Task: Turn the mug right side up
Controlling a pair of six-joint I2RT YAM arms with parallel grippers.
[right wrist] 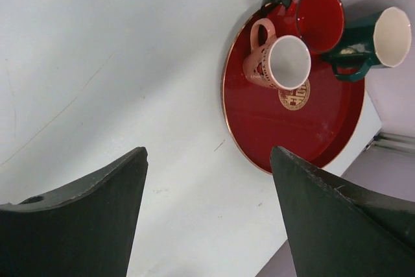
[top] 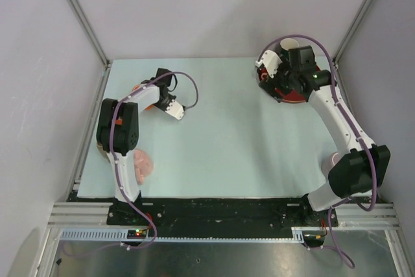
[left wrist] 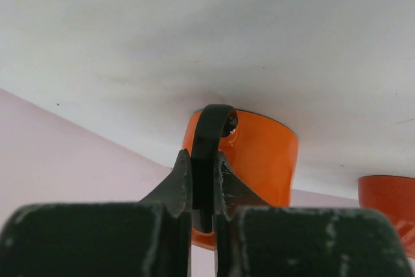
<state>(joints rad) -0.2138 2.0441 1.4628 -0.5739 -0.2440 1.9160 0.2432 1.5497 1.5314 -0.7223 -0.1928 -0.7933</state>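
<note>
In the left wrist view an orange mug (left wrist: 262, 154) with a black handle (left wrist: 213, 128) rests its wider end against the pale table. My left gripper (left wrist: 202, 160) is shut on that handle, the jaws pressed to both of its sides. From above, only slivers of the mug (top: 138, 88) show at the table's far left, under the left gripper (top: 150, 95). My right gripper (right wrist: 207, 154) hangs open and empty above the table beside a red tray (right wrist: 285, 134).
The red tray (top: 292, 98) at the far right carries a pink mug (right wrist: 277, 61), a red mug (right wrist: 318, 17) and a dark green mug (right wrist: 373, 40). A second orange object (left wrist: 389, 202) stands near the held mug. A pink object (top: 143, 163) lies by the left arm's base.
</note>
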